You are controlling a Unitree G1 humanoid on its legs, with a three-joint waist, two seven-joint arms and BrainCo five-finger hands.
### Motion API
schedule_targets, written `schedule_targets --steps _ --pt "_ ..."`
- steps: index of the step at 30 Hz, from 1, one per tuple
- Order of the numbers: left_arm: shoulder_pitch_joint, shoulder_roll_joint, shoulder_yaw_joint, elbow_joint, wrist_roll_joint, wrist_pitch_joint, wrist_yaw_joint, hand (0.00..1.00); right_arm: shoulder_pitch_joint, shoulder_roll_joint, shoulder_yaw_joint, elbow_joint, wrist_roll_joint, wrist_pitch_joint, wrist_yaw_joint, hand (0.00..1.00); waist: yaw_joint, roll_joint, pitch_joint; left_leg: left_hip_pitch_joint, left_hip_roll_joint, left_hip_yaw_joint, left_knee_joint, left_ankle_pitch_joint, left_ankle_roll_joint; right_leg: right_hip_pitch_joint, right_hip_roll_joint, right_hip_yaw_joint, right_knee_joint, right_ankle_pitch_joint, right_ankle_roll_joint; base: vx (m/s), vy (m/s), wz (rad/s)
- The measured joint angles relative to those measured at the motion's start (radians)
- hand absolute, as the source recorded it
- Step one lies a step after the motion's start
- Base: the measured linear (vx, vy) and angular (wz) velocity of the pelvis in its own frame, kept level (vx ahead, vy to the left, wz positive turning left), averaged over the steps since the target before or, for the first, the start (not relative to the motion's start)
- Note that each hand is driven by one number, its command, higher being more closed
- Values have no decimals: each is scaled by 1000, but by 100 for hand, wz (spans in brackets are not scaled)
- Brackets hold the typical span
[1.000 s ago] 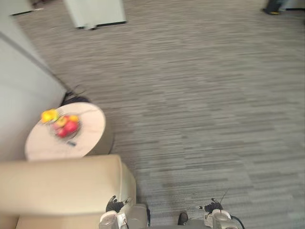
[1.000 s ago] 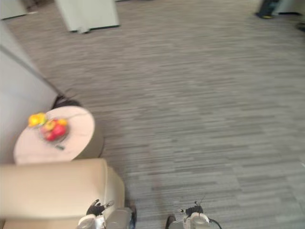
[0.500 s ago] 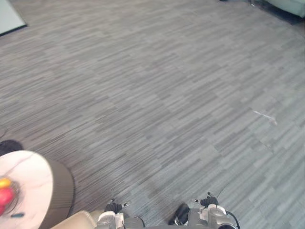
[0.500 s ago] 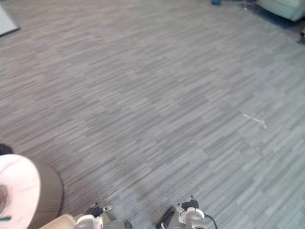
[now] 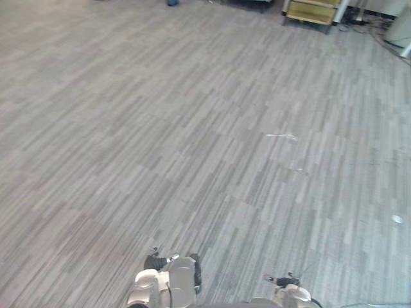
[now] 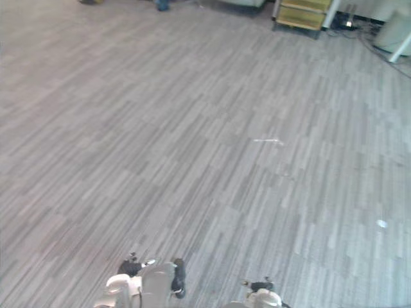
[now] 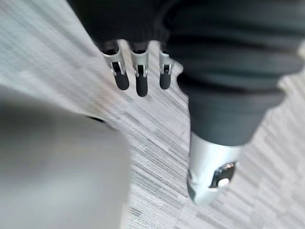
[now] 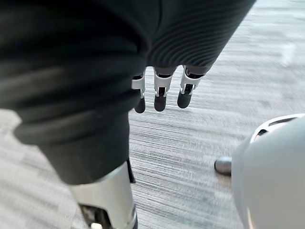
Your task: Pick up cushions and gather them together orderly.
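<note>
My left hand (image 7: 138,78) hangs over the grey striped carpet (image 5: 192,128), its fingers straight and relaxed with nothing in them. My right hand (image 8: 160,93) hangs the same way at my other side, open and holding nothing. From the head camera both hands sit at the bottom edge, the left hand (image 5: 155,262) and the right hand (image 5: 282,280), each well above the floor.
A low yellow wooden unit (image 5: 313,9) stands at the far right, with cables (image 5: 379,35) on the floor beside it. A thin white scrap (image 5: 281,135) and a small white speck (image 5: 396,219) lie on the carpet to the right.
The camera has swung to the right. The beige sofa arm and the round side table with fruit have slid out on the left, and the yellow unit has come in.
</note>
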Motion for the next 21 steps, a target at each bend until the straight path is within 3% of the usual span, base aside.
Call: schedule_targets --steps 1,2,3,4,6,8,10,11,12,13,15,16,18,19,20,21 --pt "1 0 0 -1 -1 0 1 0 5 5 -5 -4 -1 0 1 0 0 -8 -4 21 6 29 4 -16 12 -45 -20 13 113 -11 25 643 231 -44" --pt "0 5 -5 6 1 1 2 0 3 7 -6 -16 -1 -2 2 0 1 -11 -4 64 3 47 -3 -39 25 -132 -45 23 324 15 76 635 157 -45" --pt "-2 18 -18 25 0 11 1 0 -7 5 -6 -17 -1 -4 3 0 -7 -10 -1 127 0 56 -29 -51 34 -209 -66 22 544 54 154 618 105 -39" --pt "0 24 -37 36 1 20 2 0 -13 1 -6 -19 -1 -4 6 0 -11 -8 1 188 -2 56 -60 -52 35 -251 -82 -4 672 54 148 508 -21 -27" --pt "11 31 -44 35 1 25 6 0 -11 -8 -5 -44 -2 -4 18 0 -22 12 6 359 0 58 -180 -52 35 -317 -113 -141 778 18 42 501 -51 -28" --pt "12 33 -42 37 1 25 7 0 -20 -9 -3 -55 -2 -5 24 0 -25 16 10 461 5 85 -269 -51 34 -394 -104 -216 658 -15 -32 447 -53 -28" --pt "8 26 -44 37 1 24 7 0 -40 -30 9 -55 -2 -5 30 0 -41 26 15 504 22 94 -318 -51 34 -504 -49 -215 429 14 -48 473 -133 -3" --pt "11 21 -46 37 1 24 6 0 -43 -38 4 -58 5 -5 33 0 -59 32 19 524 28 91 -342 -51 34 -554 -16 -178 271 81 -36 478 -178 20" --pt "17 23 -47 38 2 24 6 0 -41 -46 5 -58 0 -6 32 0 -65 20 17 540 8 84 -363 -43 17 -563 8 -146 150 173 -29 640 -284 36" --pt "23 24 -52 44 4 24 5 0 -25 -56 4 -49 -1 -4 37 0 -70 -6 15 594 -5 38 -366 -47 -14 -563 19 -80 81 364 -85 571 -272 27" --pt "30 -12 -53 59 7 24 3 0 -21 -99 3 -45 -3 -3 39 0 -72 56 3 592 50 -11 -285 -43 -36 -578 50 -87 206 287 -105 575 -301 19" --pt "29 -27 -48 55 17 22 5 0 -21 -109 -3 -45 -3 -1 39 0 -74 86 0 510 94 -71 -96 -19 -42 -566 71 -110 229 221 -112 559 -306 12" --pt "27 -52 7 43 21 25 6 0 -20 -99 -26 -58 0 -2 38 0 -65 118 14 316 172 -139 319 166 -11 -488 115 -133 221 161 -142 632 -311 -2" --pt "34 -58 18 24 20 25 4 0 -18 -89 -26 -57 0 -2 35 0 -57 120 17 242 208 -148 480 155 -23 -437 144 -133 204 136 -156 717 -288 -20" --pt "27 -51 15 -6 21 21 5 0 -16 -60 -25 -56 2 -2 30 0 -43 103 33 161 217 -149 600 112 -50 -344 161 -128 170 108 -168 586 -223 -12" --pt "27 -45 11 -25 23 18 3 0 -20 -38 -22 -56 10 -1 28 0 -38 87 42 112 202 -145 613 88 -53 -281 163 -127 131 97 -170 556 -210 1"
